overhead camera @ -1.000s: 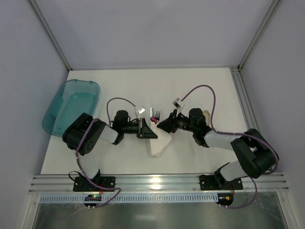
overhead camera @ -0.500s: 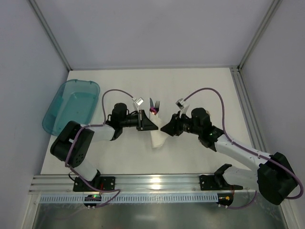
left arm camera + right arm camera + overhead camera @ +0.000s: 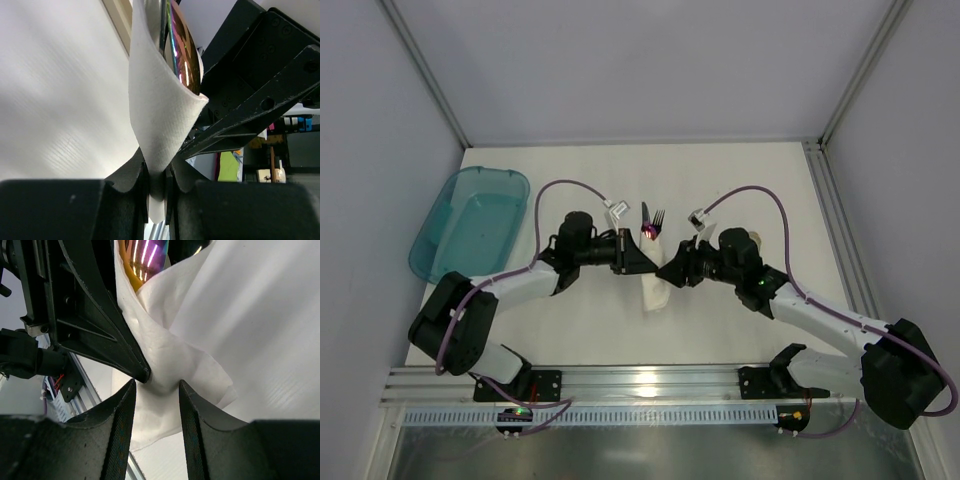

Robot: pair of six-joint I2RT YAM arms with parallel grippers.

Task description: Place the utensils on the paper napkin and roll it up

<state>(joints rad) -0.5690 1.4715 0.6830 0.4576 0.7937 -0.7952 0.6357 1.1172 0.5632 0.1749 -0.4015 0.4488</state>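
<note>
- The desk (image 3: 740, 180) is off-white.
- A teal tub (image 3: 470, 225) sits at the desk's 9 o'clock edge, well apart from my claws.
- The paper napkin (image 3: 653, 285) is held up over the middle of the desk, folded into a narrow strip running from 12 to 6 o'clock and wrapped around the utensils.
- My left claw (image 3: 157, 175) comes at the napkin from 9 o'clock. Its fingers are closed tight on a fold of the paper, which rises from the pinch.
- My right claw (image 3: 156, 390) faces it from 3 o'clock. Its fingers stand apart, with a bunched fold of napkin in the gap and nothing pinched.
- The utensils (image 3: 647, 232) stick out of the napkin's 12 o'clock end. Fork tines and a dark tip show beyond the paper, and an iridescent surface gleams inside the fold.
</note>
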